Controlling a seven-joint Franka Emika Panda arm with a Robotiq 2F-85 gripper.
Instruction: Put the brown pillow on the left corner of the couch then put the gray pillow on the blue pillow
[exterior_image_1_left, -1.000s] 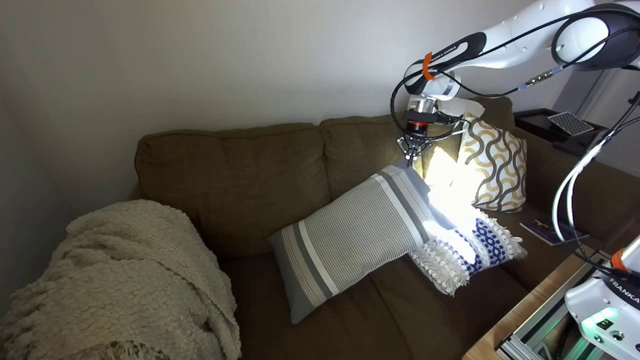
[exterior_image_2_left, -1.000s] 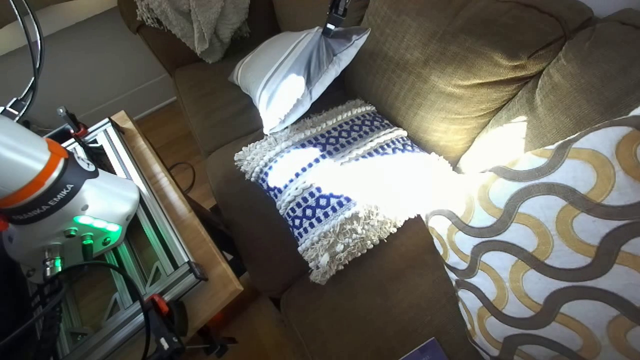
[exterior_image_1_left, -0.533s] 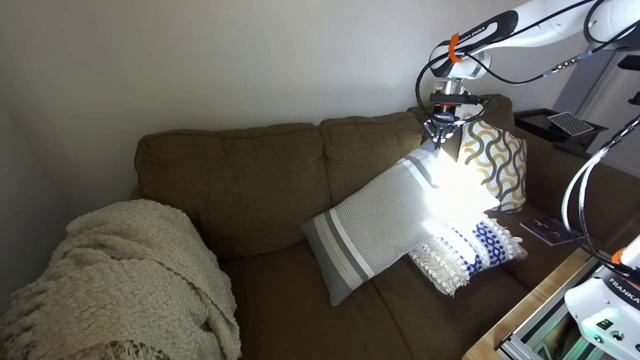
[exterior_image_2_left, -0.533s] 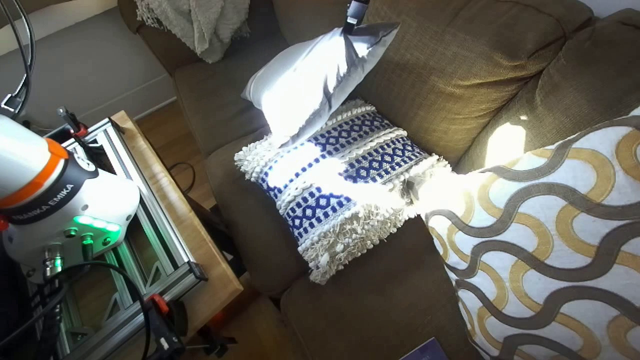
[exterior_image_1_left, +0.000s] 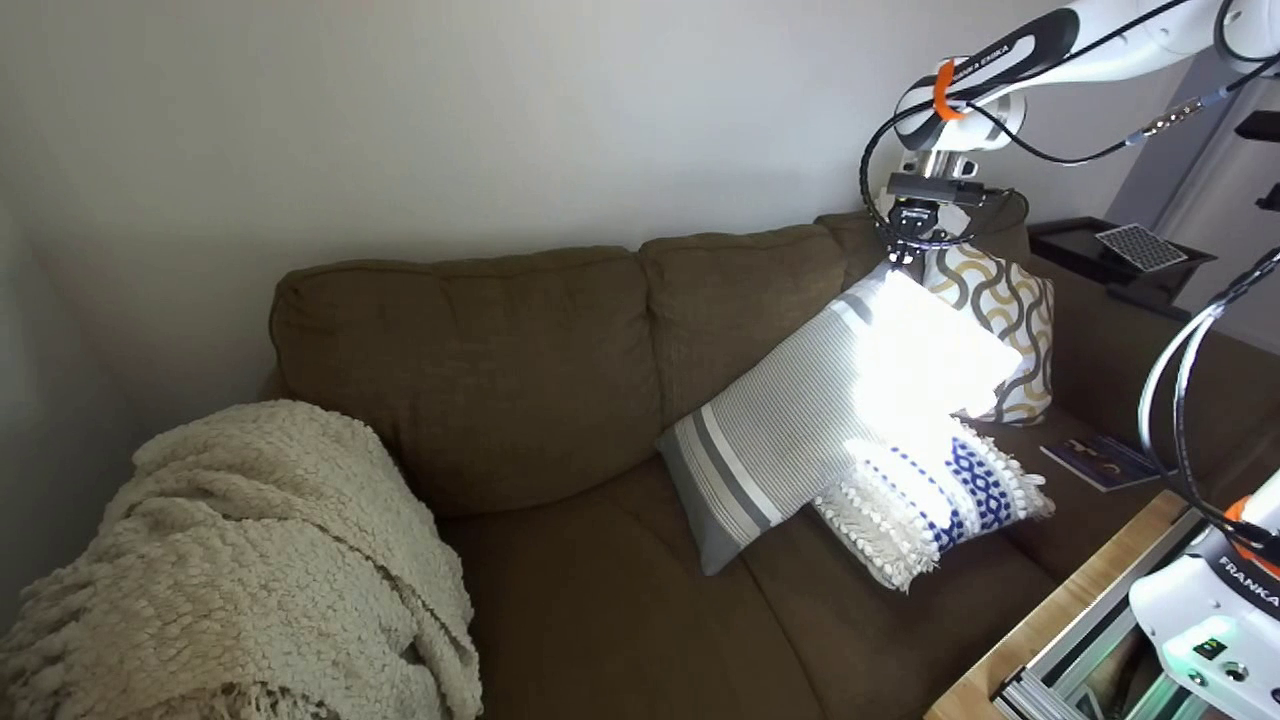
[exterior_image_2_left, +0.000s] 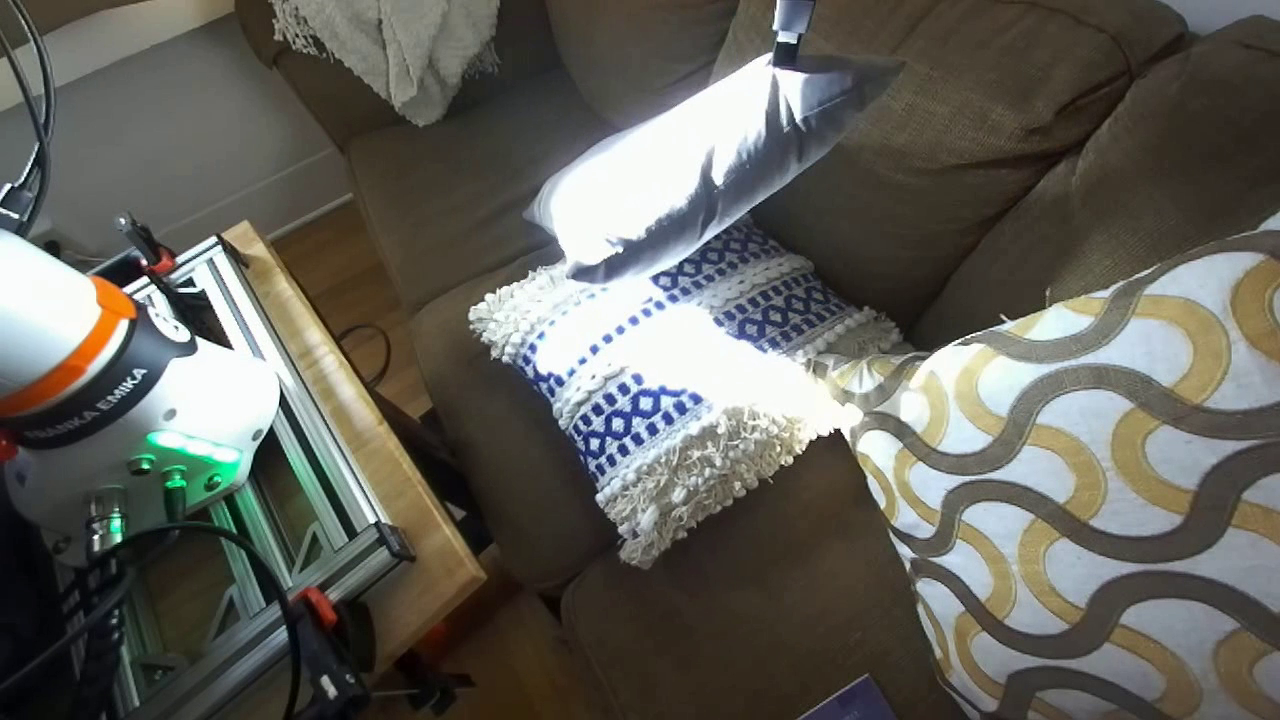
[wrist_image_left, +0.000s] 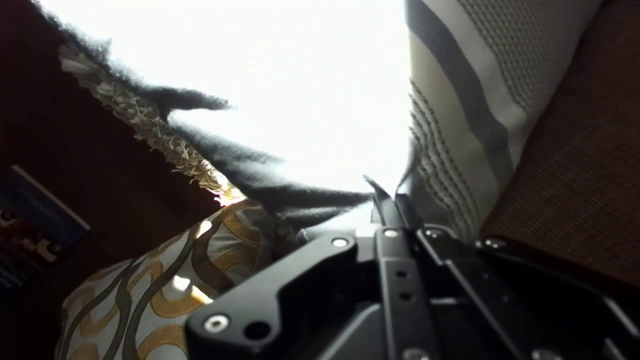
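My gripper is shut on a top corner of the gray pillow; the grip also shows in the wrist view. The pillow hangs tilted, its lower end near the couch seat, its lit end over part of the blue pillow. Whether they touch I cannot tell. The gray pillow looks washed out by sunlight in an exterior view. The blue pillow lies flat on the seat. The brown pillow leans upright in the couch corner by the armrest, hiding most of that corner; it also shows in the wrist view.
A cream knit blanket covers the far couch end. A book lies on the seat near the brown pillow. The robot's wooden table stands close to the couch front. A dark tray stands beyond the armrest.
My gripper has moved toward the brown pillow and slightly up, carrying the gray pillow. Its lower end has shifted the same way along the seat. The blue and brown pillows stay put.
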